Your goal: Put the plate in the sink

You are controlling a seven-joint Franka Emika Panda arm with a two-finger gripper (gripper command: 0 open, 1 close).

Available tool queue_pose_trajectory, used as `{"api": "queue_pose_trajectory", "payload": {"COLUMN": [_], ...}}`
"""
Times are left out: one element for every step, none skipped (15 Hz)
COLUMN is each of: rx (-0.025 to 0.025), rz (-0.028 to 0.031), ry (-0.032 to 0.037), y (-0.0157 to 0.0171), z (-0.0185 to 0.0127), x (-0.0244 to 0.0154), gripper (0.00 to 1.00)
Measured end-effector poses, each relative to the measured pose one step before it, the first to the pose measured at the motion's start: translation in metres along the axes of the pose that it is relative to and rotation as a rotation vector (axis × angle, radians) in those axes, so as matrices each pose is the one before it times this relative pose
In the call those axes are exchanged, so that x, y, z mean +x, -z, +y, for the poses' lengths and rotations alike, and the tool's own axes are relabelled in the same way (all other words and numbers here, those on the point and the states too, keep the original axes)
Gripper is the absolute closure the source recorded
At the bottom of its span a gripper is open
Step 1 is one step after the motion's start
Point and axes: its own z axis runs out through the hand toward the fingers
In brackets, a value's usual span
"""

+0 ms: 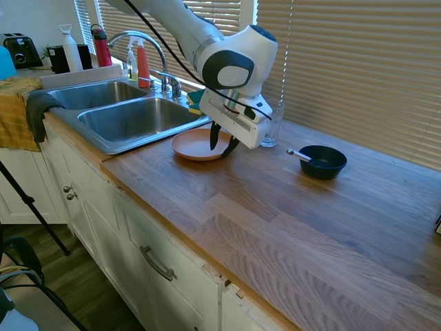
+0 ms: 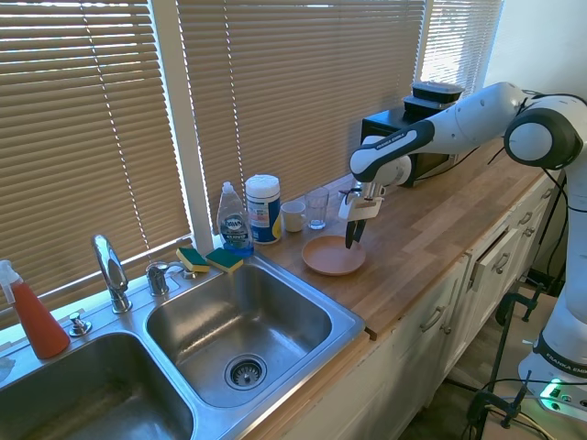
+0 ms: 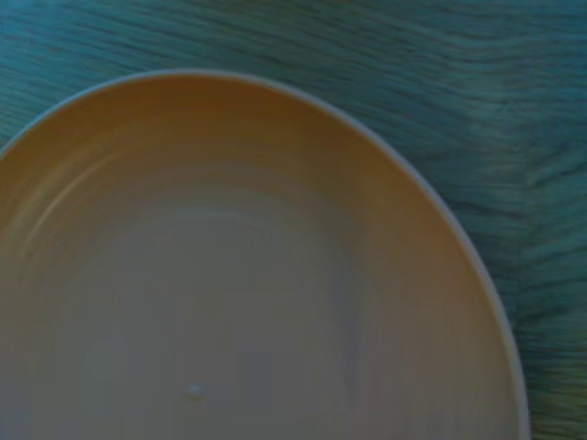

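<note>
The gripper (image 1: 223, 143), fingers spread and holding nothing, hangs directly over the far rim of the plate (image 1: 195, 146), which lies flat on the counter (image 1: 289, 207) just beside the sink (image 1: 131, 121).

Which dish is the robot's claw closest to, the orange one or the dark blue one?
The orange plate. The gripper hangs right over its rim, beside the sink. The dark blue bowl with the spoon sits farther along the counter.
</note>
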Motion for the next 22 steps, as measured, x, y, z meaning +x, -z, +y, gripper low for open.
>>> {"api": "queue_pose_trajectory", "payload": {"rx": [0.00203,0.00456,0.00372,0.00390,0.00502,0.00687,0.01061,0.00930,0.00816,0.00455,0.00395,0.00488,0.00581,0.00911,0.00952,0.01005,0.00974,0.00754,-0.00096,-0.01307,-0.01682,-0.01716], "rz": [-0.00374,-0.00386,-0.00290,-0.00277,-0.00286,-0.00301,-0.00346,-0.00476,-0.00441,-0.00066,-0.00021,0.00137,-0.00029,-0.00159,-0.00093,0.00113,0.00502,0.00678,0.00627,0.00877,0.01116,0.01179], "ry": [0.00084,0.00070,0.00225,0.00226,0.00309,0.00134,0.00131,0.00114,0.00075,0.00011,0.00251,0.00327,0.00356,0.00652,0.01027,0.01370,0.00952,0.01028,0.01098,0.00817,0.00487,0.00962], "y": [-0.00159,-0.00111,-0.00083,-0.00077,-0.00059,-0.00037,0.00036,0.00039,0.00055,0.00073,0.00130,0.00315,0.00530,0.00848,0.01000,0.01098,0.01001,0.00801,0.00451,0.00007,-0.00380,-0.00589], "z": [0.00025,0.00027,0.00058,0.00070,0.00063,0.00031,0.00024,0.00087,0.00129,0.00104,0.00040,-0.00108,-0.00196,-0.00347,-0.00477,-0.00691,-0.00935,-0.01191,-0.01479,-0.01744,-0.01841,-0.02210], "x": [0.00026,0.00032,0.00057,0.00067,0.00062,0.00047,0.00042,0.00058,0.00082,0.00086,0.00027,-0.00104,-0.00233,-0.00438,-0.00582,-0.00761,-0.00894,-0.01081,-0.01312,-0.01534,-0.01504,-0.01648], "gripper": [1.00,1.00,1.00,1.00,1.00,1.00,1.00,1.00,1.00,1.00,1.00,1.00,1.00,1.00,1.00,1.00,1.00,1.00,1.00,1.00,1.00,1.00]}}
